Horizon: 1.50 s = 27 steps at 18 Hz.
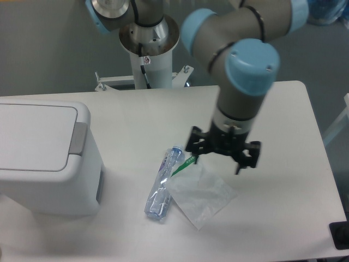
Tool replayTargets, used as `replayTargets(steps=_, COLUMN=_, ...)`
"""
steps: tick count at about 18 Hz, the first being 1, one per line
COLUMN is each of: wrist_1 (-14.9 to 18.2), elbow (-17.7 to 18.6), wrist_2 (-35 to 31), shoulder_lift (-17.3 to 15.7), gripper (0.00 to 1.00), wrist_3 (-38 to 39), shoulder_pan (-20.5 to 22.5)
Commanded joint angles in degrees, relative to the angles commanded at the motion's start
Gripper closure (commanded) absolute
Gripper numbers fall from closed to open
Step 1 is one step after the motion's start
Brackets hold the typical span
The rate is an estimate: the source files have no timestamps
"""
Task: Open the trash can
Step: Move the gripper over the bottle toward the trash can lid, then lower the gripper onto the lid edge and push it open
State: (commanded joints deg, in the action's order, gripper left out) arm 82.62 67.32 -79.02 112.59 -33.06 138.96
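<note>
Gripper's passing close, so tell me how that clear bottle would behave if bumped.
The bottle lies on its side, so it would probably roll. It looks clear and empty, hence likely light and easily shoved. It touches the plastic bag, which might drag along.

Even, bright overhead light, soft shadows on the table (283,109), slightly soft, grainy focus throughout.

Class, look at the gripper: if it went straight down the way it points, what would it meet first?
Probably the clear plastic bag, just below the gripper; depth is unclear, so possibly bare table beside it.
</note>
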Motion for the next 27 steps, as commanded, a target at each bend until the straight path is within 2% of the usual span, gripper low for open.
replayTargets(steps=4, wrist_1=-0.2, elbow=0.0, wrist_2=1.4, shoulder_lift=-0.4, gripper=0.0, wrist_3=6.4, shoulder_pan=-1.8)
replayTargets(steps=7, wrist_1=-0.2, elbow=0.3, wrist_2=5.8, shoulder_lift=-2.1, gripper=0.0, wrist_3=8.5, shoulder_pan=-2.2)
replayTargets(steps=10, wrist_1=-0.2, elbow=2.2, wrist_2=10.2, shoulder_lift=-3.7, gripper=0.0, wrist_3=12.0, shoulder_pan=-2.6)
replayTargets(steps=14, wrist_1=-0.2, elbow=7.0, wrist_2=10.4, shoulder_lift=-6.8, gripper=0.0, wrist_3=11.9, shoulder_pan=-4.9)
replayTargets(steps=17, wrist_1=-0.3, elbow=9.0, wrist_2=12.0, shoulder_lift=-9.2, gripper=0.0, wrist_3=12.3, shoulder_pan=-6.0)
replayTargets(steps=21, wrist_1=-0.3, elbow=9.8, wrist_2=13.1, shoulder_lift=-10.5, gripper=0.0, wrist_3=15.2, shoulder_pan=-6.0)
replayTargets(steps=27, wrist_1=-0.5, elbow=10.6, wrist_2=13.3, shoulder_lift=-9.8, gripper=0.0, wrist_3=15.9, shoulder_pan=-6.8)
